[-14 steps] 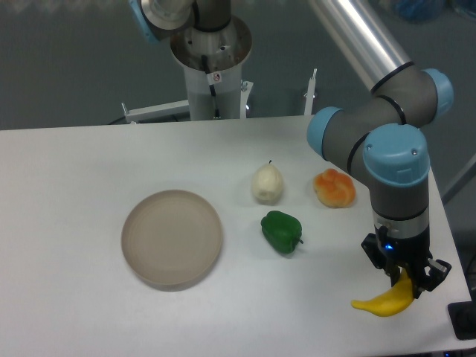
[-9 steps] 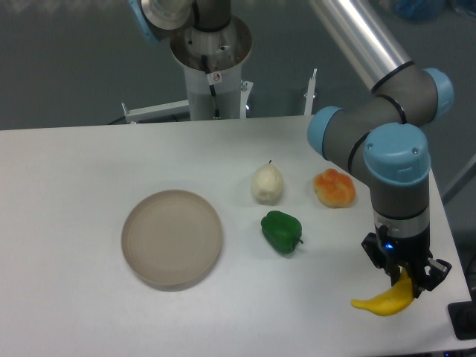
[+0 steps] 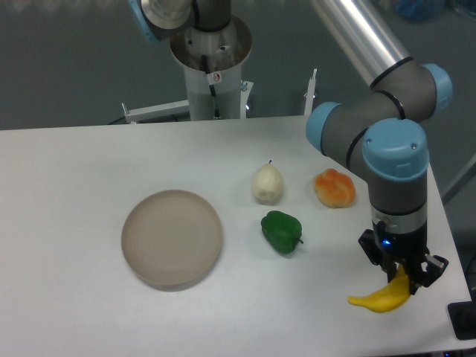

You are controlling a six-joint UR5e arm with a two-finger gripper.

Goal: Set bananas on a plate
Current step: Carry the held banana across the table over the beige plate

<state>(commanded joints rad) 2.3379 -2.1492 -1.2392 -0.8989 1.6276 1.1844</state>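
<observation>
The yellow banana [image 3: 378,300] is at the table's front right, its upper end caught between the fingers of my gripper [image 3: 402,279], which points down at a slant and is shut on it. The banana's lower end hangs to the left, well above the white tabletop. The round beige plate [image 3: 172,237] lies far to the left with nothing on it.
Between plate and gripper sit a green bell pepper [image 3: 282,231], a pale cream pear [image 3: 267,183] and an orange pepper [image 3: 334,188]. The table's right edge [image 3: 454,245] runs close beside the gripper. The arm's base column [image 3: 214,67] stands at the back.
The gripper and the banana have shifted very slightly left, at the same height. Everything else on the table has stayed put.
</observation>
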